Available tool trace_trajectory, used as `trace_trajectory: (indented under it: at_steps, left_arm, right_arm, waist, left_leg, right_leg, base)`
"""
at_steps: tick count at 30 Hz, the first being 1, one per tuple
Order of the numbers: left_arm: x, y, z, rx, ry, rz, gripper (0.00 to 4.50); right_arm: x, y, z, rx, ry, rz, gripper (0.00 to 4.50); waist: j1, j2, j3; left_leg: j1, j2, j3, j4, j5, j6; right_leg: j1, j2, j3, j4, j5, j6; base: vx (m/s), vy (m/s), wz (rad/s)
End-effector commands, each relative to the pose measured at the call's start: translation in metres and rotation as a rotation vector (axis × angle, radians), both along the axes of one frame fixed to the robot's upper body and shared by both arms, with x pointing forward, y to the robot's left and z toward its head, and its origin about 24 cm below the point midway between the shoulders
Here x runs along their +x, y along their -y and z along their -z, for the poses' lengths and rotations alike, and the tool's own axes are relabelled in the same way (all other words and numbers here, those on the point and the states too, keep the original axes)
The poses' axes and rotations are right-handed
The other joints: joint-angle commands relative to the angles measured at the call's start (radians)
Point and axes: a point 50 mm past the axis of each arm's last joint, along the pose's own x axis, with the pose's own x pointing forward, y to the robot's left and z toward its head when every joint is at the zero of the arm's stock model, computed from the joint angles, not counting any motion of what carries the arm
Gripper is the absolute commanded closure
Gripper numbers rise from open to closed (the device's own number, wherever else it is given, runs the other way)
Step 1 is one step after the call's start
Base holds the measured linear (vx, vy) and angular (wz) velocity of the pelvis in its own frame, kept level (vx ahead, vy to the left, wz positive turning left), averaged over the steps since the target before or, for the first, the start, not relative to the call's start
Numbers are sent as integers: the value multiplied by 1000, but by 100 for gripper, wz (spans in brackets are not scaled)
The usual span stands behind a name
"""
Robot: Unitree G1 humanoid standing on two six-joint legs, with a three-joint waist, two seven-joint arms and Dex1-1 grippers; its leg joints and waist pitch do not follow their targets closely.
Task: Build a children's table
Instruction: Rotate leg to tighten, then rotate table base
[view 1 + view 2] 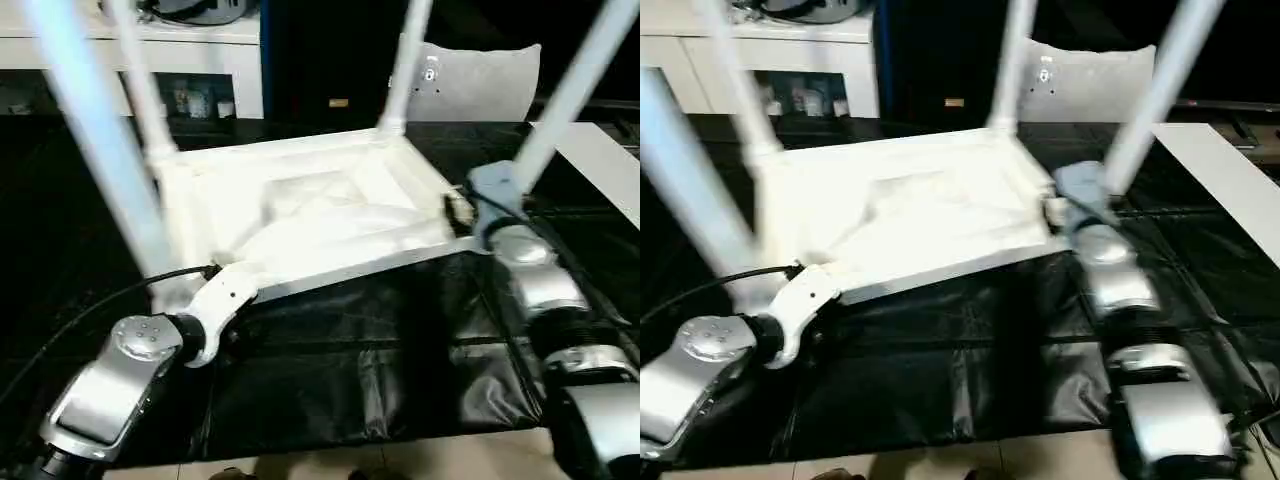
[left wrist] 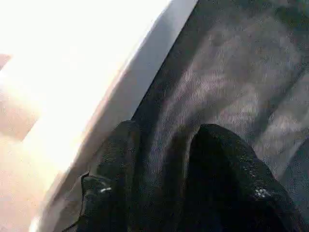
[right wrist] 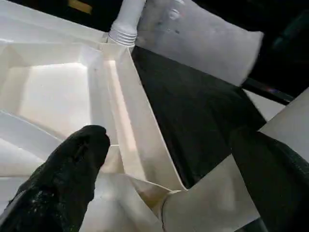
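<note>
The tabletop [image 1: 300, 215] lies upside down on the black-covered bench [image 1: 380, 370], with four legs [image 1: 575, 85] standing up from its corner sockets. The left hand [image 2: 159, 183] sits at the tabletop's near left corner, its two fingers [image 2: 111, 179] spread apart beside the rim and grasping nothing. The right hand [image 3: 164, 193] is at the near right corner, its fingers [image 3: 72, 169] spread wide on either side of the leg there, one inside the tabletop and one outside; a grey-white bag [image 1: 480, 85] stands at the far edge.
</note>
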Motion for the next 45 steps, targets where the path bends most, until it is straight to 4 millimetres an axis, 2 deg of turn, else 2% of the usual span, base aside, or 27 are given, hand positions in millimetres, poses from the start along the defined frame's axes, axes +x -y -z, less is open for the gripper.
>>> trace_trajectory:
  at_steps: [1,5,9,10,12,16,18,19,21,23,25,27,28,30,31,32,33,34,35,36,37,38,39,40,41,42,45]
  left_arm:
    - [1,-5,-3,-3,33,-32,226]
    - [-18,-5,-8,-152,88,-122,226]
    - [-34,-5,-11,-240,136,-174,190]
    - [-42,-7,-12,-258,156,-205,179]
    - [-55,-12,-12,-294,201,-277,152]
    - [-63,-18,-13,-294,253,-362,141]
    - [-67,-21,-12,-293,272,-406,107]
    - [-72,-25,-11,-280,283,-463,107]
    - [-77,-28,-11,-275,299,-506,97]
    - [-77,-33,-13,-265,334,-553,64]
    - [-73,-41,-18,-256,397,-595,56]
    - [-68,-45,-20,-249,425,-591,43]
    - [-68,-45,-20,-249,425,-591,19]
    - [-58,-51,-26,-271,456,-567,17]
    - [-52,-52,-29,-296,461,-539,17]
    - [-49,-52,-31,-314,464,-521,9]
    - [-42,-50,-35,-361,460,-472,3]
    - [-41,-49,-35,-371,459,-462,3]
    - [-36,-47,-37,-388,447,-425,3]
    - [-36,-47,-37,-388,447,-425,3]
    - [-31,-47,-37,-401,428,-399,3]
    - [-27,-46,-36,-405,414,-387,3]
    - [-25,-47,-36,-405,411,-383,3]
    - [-9,-48,-37,-415,392,-354,3]
    - [-8,-48,-37,-417,392,-353,3]
    - [2,-48,-39,-441,390,-342,3]
    - [17,-46,-44,-508,363,-315,3]
  right_arm:
    - [-3,12,0,0,12,48,0]
    - [-11,-3,2,62,40,-67,0]
    - [-22,-17,5,201,22,-182,0]
    - [-28,-23,6,255,13,-231,0]
    - [-42,-37,11,320,-2,-314,0]
    - [-55,-49,13,349,-7,-408,0]
    - [-61,-54,15,359,-17,-440,0]
    - [-69,-61,17,406,-41,-472,0]
    - [-77,-67,18,452,-63,-505,0]
    - [-86,-72,20,481,-85,-527,0]
    - [-96,-78,23,515,-114,-529,0]
    - [-99,-81,26,506,-127,-541,0]
    - [-99,-81,26,506,-127,-541,0]
    - [-105,-84,37,476,-199,-510,0]
    - [-107,-85,42,458,-230,-498,0]
    - [-109,-86,44,447,-250,-486,0]
    - [-109,-84,48,432,-272,-448,0]
    - [-109,-83,49,429,-277,-438,0]
    - [-108,-81,50,425,-277,-415,0]
    - [-108,-81,50,425,-277,-415,0]
    - [-107,-80,51,423,-278,-392,0]
    - [-106,-79,51,423,-277,-380,0]
    - [-105,-79,51,422,-275,-377,0]
    - [-100,-78,51,421,-263,-356,0]
    - [-99,-78,51,421,-262,-354,0]
    - [-96,-78,51,421,-256,-341,0]
    - [-91,-79,50,424,-242,-320,0]
  waist:
    - [-5,5,-79]
    - [-4,13,-83]
    - [-5,8,-82]
    - [-5,8,-76]
    - [-6,12,-72]
    - [-4,15,-61]
    - [-4,15,-58]
    - [-4,27,-54]
    - [-9,26,-50]
    - [-13,25,-52]
    - [-20,26,-52]
    - [-23,26,-50]
    - [-27,29,-46]
    - [-42,43,-33]
    - [-44,60,-29]
    - [-2,72,-26]
    - [51,65,-25]
    - [22,22,-35]
    - [23,-20,-27]
    - [17,-19,-32]
    - [21,2,-37]
    - [24,35,-43]
    - [8,24,-28]
    - [2,46,-46]
    - [2,57,-52]
    - [-5,51,-50]
    - [-12,42,-53]
  left_leg:
    - [10,36,-12,-72,-298,-12]
    - [9,40,-8,-67,-232,11]
    - [7,41,-5,-68,-218,39]
    - [1,50,-10,-74,-220,46]
    - [9,53,-11,-79,-269,47]
    - [22,48,-14,-83,-408,5]
    - [29,47,-19,-83,-453,-12]
    - [31,45,-22,-84,-485,-23]
    - [26,44,-29,-89,-508,-29]
    - [37,40,-32,-84,-543,-31]
    - [32,41,-40,-89,-560,-33]
    - [40,40,-40,-88,-584,-35]
    - [51,35,-41,-82,-610,-35]
    - [59,40,-50,-96,-697,-41]
    - [44,66,-61,-143,-798,-58]
    - [-36,107,-53,-229,-891,-71]
    - [-27,95,10,-245,-889,-55]
    - [9,69,10,-188,-793,-47]
    - [106,-8,-9,77,-473,-58]
    - [85,-23,-38,115,-269,-25]
    - [13,-14,-85,89,-129,-21]
    - [40,20,-93,-6,-299,-81]
    - [27,24,-91,-44,-450,-95]
    - [32,41,-104,-73,-580,-104]
    - [39,39,-100,-85,-593,-99]
    - [28,34,-91,-93,-548,-83]
    - [21,29,-78,-89,-492,-77]
  right_leg:
    - [39,-49,38,-65,-318,-165]
    - [45,-47,40,-56,-215,-195]
    - [48,-42,40,-55,-190,-207]
    - [52,-47,41,-58,-189,-197]
    - [44,-44,39,-67,-247,-182]
    - [24,-38,36,-95,-459,-118]
    - [15,-40,33,-102,-537,-85]
    - [13,-39,31,-111,-570,-65]
    - [16,-39,26,-117,-606,-37]
    - [9,-38,20,-132,-656,-8]
    - [16,-37,12,-134,-653,-3]
    - [9,-36,8,-141,-660,3]
    - [0,-33,-1,-154,-691,12]
    - [13,-18,-37,-170,-703,32]
    - [54,-7,-55,-124,-576,8]
    - [130,-7,-29,74,-302,-38]
    - [94,2,1,123,-266,-42]
    - [71,-16,44,79,-438,-10]
    - [-82,-116,63,-181,-1093,68]
    - [-71,-153,99,-182,-1200,64]
    - [18,-173,102,-142,-1125,22]
    - [20,-104,45,-99,-863,-33]
    - [8,-53,26,-76,-768,-34]
    - [28,-39,31,-47,-541,-69]
    - [35,-40,38,-45,-394,-112]
    - [50,-47,40,-52,-341,-129]
    - [54,-64,42,-67,-437,-123]
  base:
    - [0,0,0]
    - [0,0,0]
    - [0,0,0]
    - [0,0,0]
    - [0,0,0]
    - [0,0,0]
    - [0,0,0]
    - [0,0,0]
    - [0,0,0]
    - [0,0,0]
    - [0,0,0]
    - [-26,10,0]
    - [-51,21,0]
    - [-59,26,-4]
    - [-55,31,-6]
    - [-88,23,-8]
    - [-66,-35,7]
    - [-66,-35,7]
    - [41,-88,6]
    - [46,-33,-25]
    - [46,-33,-25]
    - [33,45,-19]
    - [0,0,0]
    - [0,0,0]
    - [-51,24,4]
    - [0,0,0]
    - [0,0,0]
